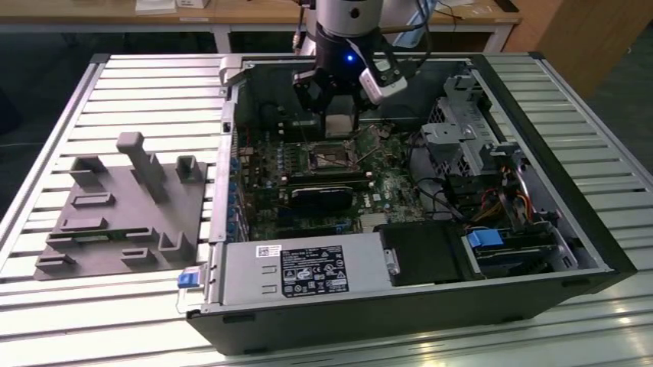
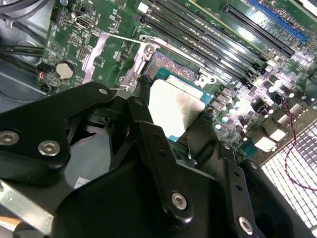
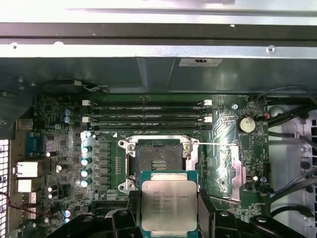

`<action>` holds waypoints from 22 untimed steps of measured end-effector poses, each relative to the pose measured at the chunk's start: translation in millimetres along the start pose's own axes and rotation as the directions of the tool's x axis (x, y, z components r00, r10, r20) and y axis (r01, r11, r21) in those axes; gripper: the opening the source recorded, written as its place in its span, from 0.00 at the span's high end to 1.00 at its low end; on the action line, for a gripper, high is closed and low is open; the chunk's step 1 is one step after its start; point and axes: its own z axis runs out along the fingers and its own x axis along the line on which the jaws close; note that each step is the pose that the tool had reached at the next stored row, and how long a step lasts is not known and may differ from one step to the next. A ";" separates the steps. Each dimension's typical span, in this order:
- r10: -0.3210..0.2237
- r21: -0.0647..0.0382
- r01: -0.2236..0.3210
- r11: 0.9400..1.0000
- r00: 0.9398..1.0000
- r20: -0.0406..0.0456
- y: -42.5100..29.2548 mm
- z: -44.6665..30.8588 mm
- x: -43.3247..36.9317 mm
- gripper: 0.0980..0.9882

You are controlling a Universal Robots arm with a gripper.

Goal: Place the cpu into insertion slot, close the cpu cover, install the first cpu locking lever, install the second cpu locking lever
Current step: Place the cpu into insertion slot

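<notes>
Cpu (image 3: pixel 169 204): flat square chip, dull silvery metal top on a green carrier edge. Location: held off the board, close to the insertion slot (image 3: pixel 159 161) and not seated in it; the slot's dark centre lies bare.

Handling (judged): light, stiff and thin; the smooth lid is likely slippery, and the underside and slot contacts are likely fragile. Best hold is by two opposite edges, keeping it level and keeping pressure off the faces.

Gripper (image 1: pixel 339 126): black fingers (image 3: pixel 130 210) closed onto the chip's two opposite sides, spread no wider than the chip.

Cpu cover (image 2: pixel 136 64): silver frame plate beside the slot, apparently swung open; whether it lies flat cannot be told.

Surroundings, working outward:
- green circuit board (image 3: pixel 59 144) carrying the slot
- long black memory slots (image 3: pixel 148 111) just beside the slot
- coin cell (image 3: pixel 246 124) near the cover
- open computer case (image 1: pixel 408 310) lying on its side, board facing up
- grey moulded fixture (image 1: pixel 122 206) just beside the case, toward the exterior view's left
- slatted metal table (image 1: pixel 602 115) under everything
</notes>
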 end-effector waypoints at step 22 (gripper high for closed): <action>0.298 0.010 -0.298 0.954 0.954 0.022 -0.7 10.3 0.3 0.51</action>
